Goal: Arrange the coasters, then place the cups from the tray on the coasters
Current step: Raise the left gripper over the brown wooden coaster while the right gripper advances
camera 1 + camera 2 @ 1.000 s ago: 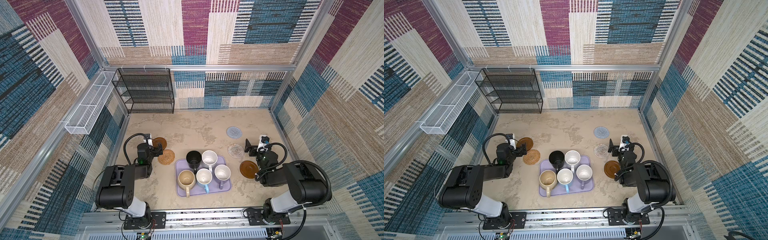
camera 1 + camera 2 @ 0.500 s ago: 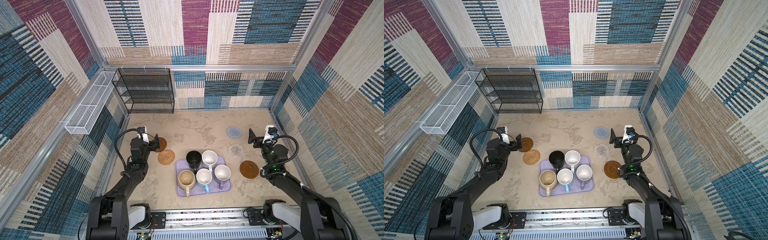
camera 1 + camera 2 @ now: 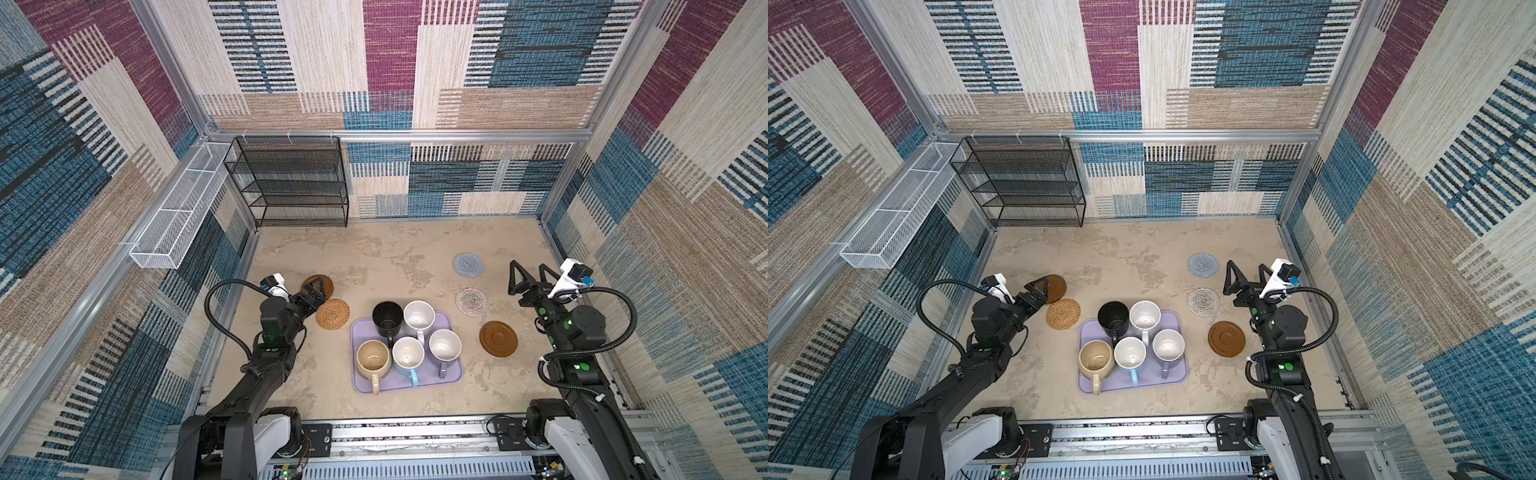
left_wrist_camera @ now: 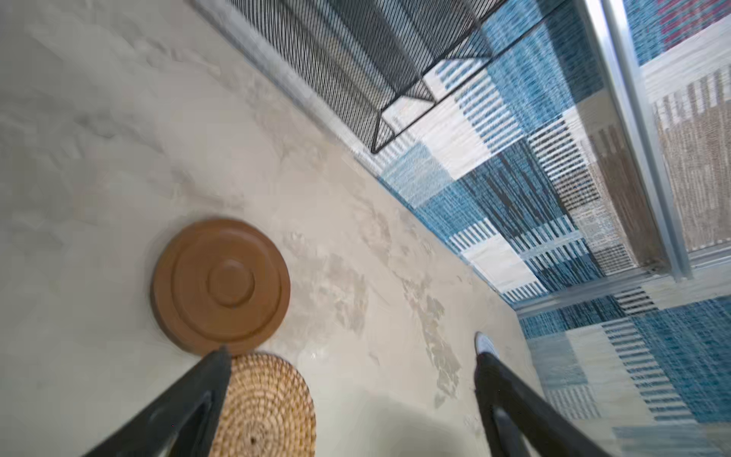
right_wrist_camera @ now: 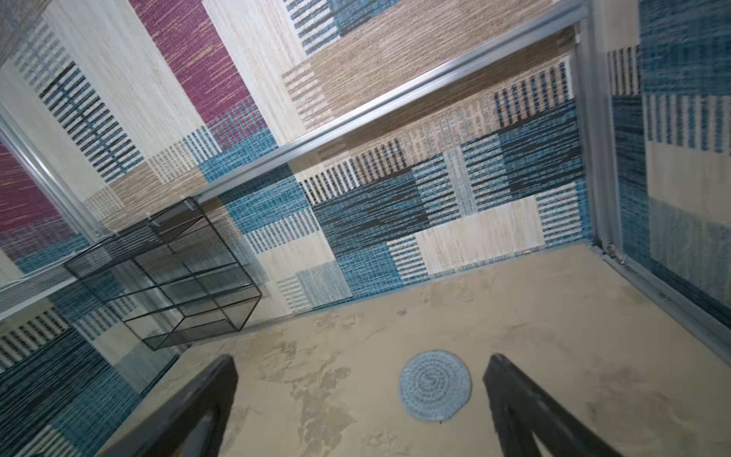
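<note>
Coasters (image 3: 1203, 301): five counted, all flat on the bench (image 3: 374, 257), none carrying a cup.
- Left side: left brown coaster (image 4: 220, 285) and rattan coaster (image 3: 332, 314), rims touching or nearly so.
- Along the right edge, each apart from the next: blue-grey coaster (image 3: 468, 265) farthest back, white-grey coaster (image 3: 471, 301), right brown coaster (image 3: 498, 338) nearest the front.

Tray (image 3: 453, 374): one, mid-bench toward the front edge, between the two groups. It holds all five cups (image 3: 1145, 316): black cup (image 3: 387, 319), speckled white cup (image 3: 419, 318), beige cup (image 3: 373, 359), light blue cup (image 3: 408, 355), lavender cup (image 3: 444, 348). They are packed close, handles toward the front.

Left gripper (image 4: 352, 354): spread wide, empty, over the seam between the left brown and rattan coasters. Height above them hard to judge.

Right gripper (image 5: 360, 358): spread wide, empty, raised near the right edge, aimed past the blue-grey coaster.

Risks, my judgement:
- The discs are thin and flat. A finger may skate over a rim and shove the coaster instead of pinching it.
- Left pair so close that lifting one likely drags the other.
- Crowded cups: a finger entering one may knock its neighbour.

Also present: one black wire rack (image 3: 299, 183) at the back left corner, one white wire basket (image 3: 174, 224) on the left wall.
</note>
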Tool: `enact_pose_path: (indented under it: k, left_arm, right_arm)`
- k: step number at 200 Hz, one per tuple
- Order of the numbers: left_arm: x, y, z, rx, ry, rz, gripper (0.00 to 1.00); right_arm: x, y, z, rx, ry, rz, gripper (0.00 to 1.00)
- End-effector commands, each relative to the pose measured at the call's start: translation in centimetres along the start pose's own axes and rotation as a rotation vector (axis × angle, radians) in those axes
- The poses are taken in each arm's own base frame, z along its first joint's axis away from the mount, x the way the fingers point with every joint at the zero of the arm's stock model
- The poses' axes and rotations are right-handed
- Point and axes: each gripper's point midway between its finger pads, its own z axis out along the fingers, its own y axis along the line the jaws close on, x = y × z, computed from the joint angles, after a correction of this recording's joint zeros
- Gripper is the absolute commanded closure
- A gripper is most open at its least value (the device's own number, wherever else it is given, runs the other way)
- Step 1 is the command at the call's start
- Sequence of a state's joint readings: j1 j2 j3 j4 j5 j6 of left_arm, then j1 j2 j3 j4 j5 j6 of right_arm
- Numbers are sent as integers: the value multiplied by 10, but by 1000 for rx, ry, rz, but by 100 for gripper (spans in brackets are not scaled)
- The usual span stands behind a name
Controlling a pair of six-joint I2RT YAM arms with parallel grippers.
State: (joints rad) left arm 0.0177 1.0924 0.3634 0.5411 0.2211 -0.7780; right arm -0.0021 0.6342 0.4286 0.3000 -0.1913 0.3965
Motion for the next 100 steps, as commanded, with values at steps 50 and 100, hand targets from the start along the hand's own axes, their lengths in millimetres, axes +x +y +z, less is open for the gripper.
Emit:
enact_pose_path:
  k: [50, 100]
  left_arm:
    - [12, 13, -12, -372, 267, 145, 5]
    - [37, 27, 6, -456, 382, 224, 16]
  right_arm:
    - [49, 42, 31, -180, 339, 26, 0]
    - [93, 78, 57, -237, 535, -85, 0]
